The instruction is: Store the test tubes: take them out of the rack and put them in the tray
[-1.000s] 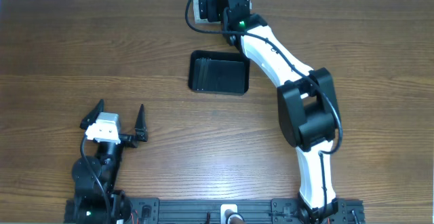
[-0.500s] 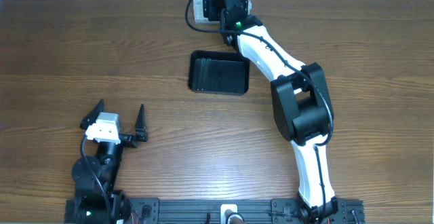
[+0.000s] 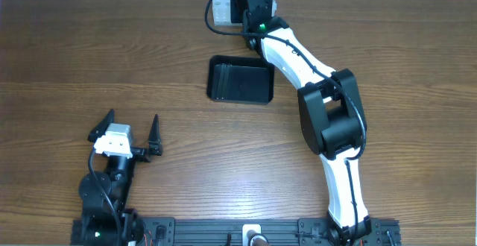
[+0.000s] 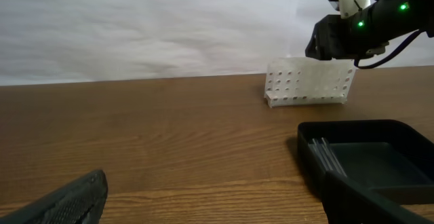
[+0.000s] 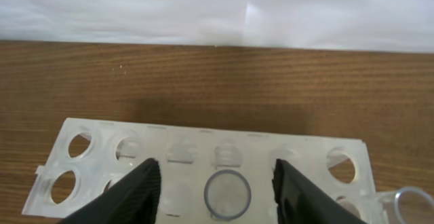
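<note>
The right gripper [image 5: 218, 187] hangs over the white perforated plastic rack [image 5: 169, 149], jaws spread wide. A clear glass test tube [image 5: 227, 194] stands in the rack midway between them, touching neither. Near the rack, the black rectangular tray [image 4: 308, 142] holds tubes lying flat [image 4: 325, 155]. The left gripper [image 3: 133, 116], wide open and empty, sits well apart from the rack.

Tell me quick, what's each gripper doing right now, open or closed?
Left gripper: open, empty.
Right gripper: open above the rack, straddling a test tube, not gripping it.

A wooden table [image 3: 89, 45] carries a white rack [image 4: 308, 83] near a black tray [image 3: 240, 80].
</note>
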`<state>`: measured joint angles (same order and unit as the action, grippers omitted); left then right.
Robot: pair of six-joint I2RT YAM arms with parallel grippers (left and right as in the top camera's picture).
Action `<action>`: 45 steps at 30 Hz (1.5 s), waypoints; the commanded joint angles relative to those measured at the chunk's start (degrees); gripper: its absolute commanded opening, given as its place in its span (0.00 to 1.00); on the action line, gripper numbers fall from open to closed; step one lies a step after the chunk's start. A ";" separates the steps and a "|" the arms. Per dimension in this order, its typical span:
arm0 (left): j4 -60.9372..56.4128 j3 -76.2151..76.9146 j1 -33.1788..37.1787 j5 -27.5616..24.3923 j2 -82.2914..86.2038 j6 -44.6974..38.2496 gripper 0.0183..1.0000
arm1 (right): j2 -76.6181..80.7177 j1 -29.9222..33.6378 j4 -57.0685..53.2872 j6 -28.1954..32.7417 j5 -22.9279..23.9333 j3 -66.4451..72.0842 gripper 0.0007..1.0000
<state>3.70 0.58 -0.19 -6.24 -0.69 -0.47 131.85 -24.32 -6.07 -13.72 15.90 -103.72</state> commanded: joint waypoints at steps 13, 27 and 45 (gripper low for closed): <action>0.17 -0.24 0.31 -0.74 0.46 -0.59 1.00 | 0.81 0.33 -0.61 0.52 1.79 -1.60 0.21; 0.20 -0.24 0.31 -0.76 0.46 -0.61 1.00 | 0.81 0.33 -0.59 0.52 1.81 -1.60 0.10; 0.17 -0.24 0.31 -0.74 0.46 -0.59 1.00 | -8.26 -0.04 -0.59 3.30 3.80 -1.62 0.06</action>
<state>3.70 0.58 -0.19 -6.26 -0.69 -0.45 130.10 -24.32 -7.05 -12.03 18.15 -103.72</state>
